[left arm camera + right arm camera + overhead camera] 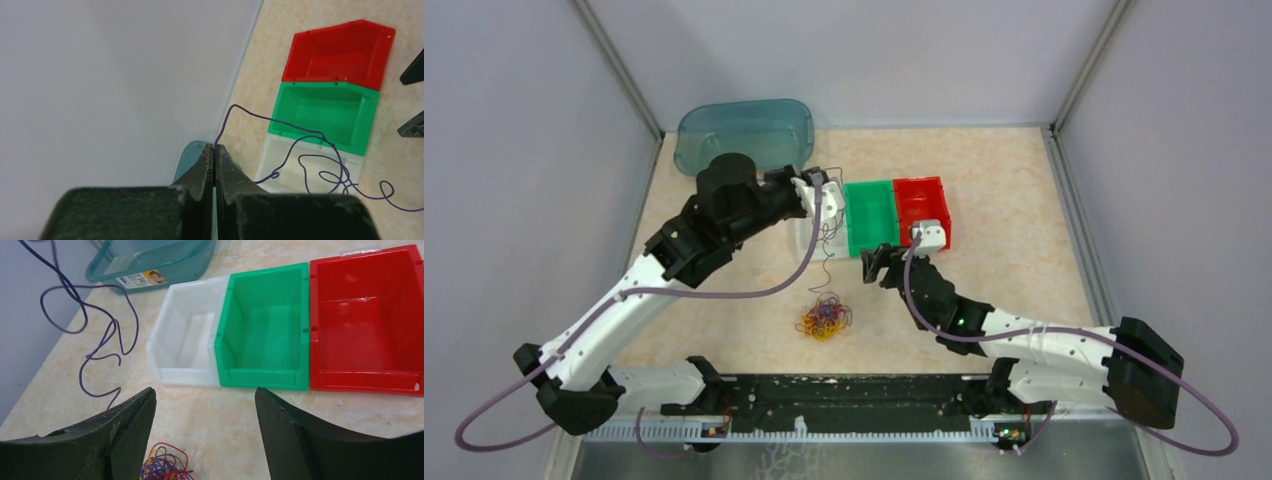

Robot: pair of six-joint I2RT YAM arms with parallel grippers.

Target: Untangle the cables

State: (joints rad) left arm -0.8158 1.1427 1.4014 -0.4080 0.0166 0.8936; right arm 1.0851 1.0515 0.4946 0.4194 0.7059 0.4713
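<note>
Left jaws are pinched fully shut on one end of a purple cable (270,119), raised beside the white bin (182,376), apparently so that its curly length hangs away from the other strands. The remaining cables (824,318) lie as a red, yellow and purple clump on the desk (1024,270), near the bins. Right jaws stand wide apart and hold nothing, poised well above the desk to the right of the clump and facing the green bin (260,377), probably ready to take the next strand.
</note>
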